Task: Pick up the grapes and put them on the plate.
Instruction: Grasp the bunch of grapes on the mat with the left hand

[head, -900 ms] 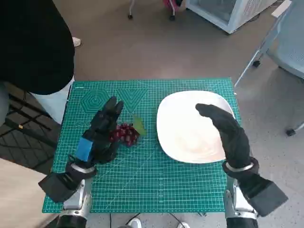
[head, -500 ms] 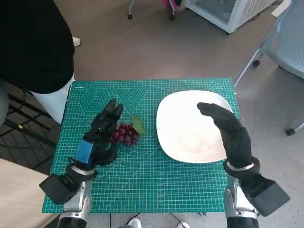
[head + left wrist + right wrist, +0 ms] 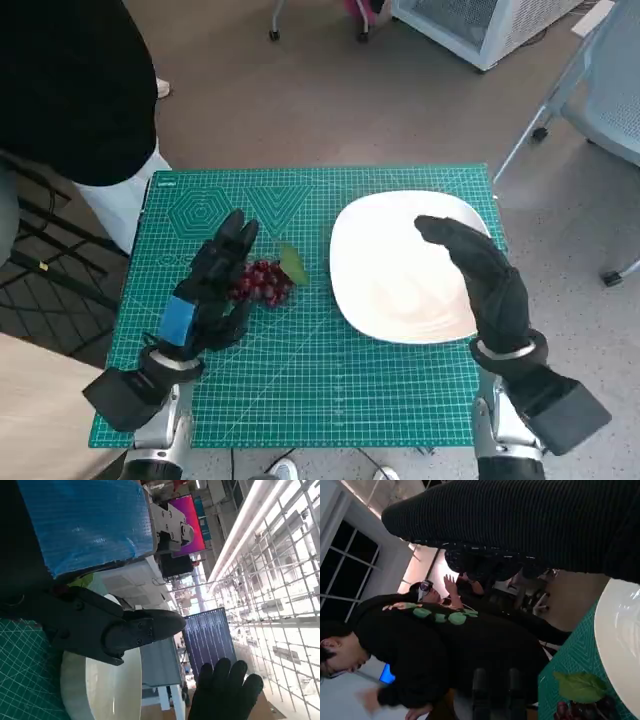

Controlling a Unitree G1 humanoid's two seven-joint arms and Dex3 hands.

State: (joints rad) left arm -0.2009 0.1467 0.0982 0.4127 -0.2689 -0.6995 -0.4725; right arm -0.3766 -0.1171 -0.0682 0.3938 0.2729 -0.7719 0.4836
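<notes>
grapes (image 3: 262, 281): dark red bunch with a green leaf (image 3: 292, 264), sitting on the green mat (image 3: 330, 380), just beside the plate's near-left edge, not on it yet

plate (image 3: 385, 240): white, on the mat's right half, nothing on it

left hand (image 3: 210, 285): hovering near the grapes on the side away from the plate, fingers spread open; not holding them

right hand (image 3: 480, 275): hovering over the plate's right side, fingers loosely out, holding nothing

person (image 3: 70, 90): dark top, standing past the mat's far-left corner, well away from the plate
</notes>
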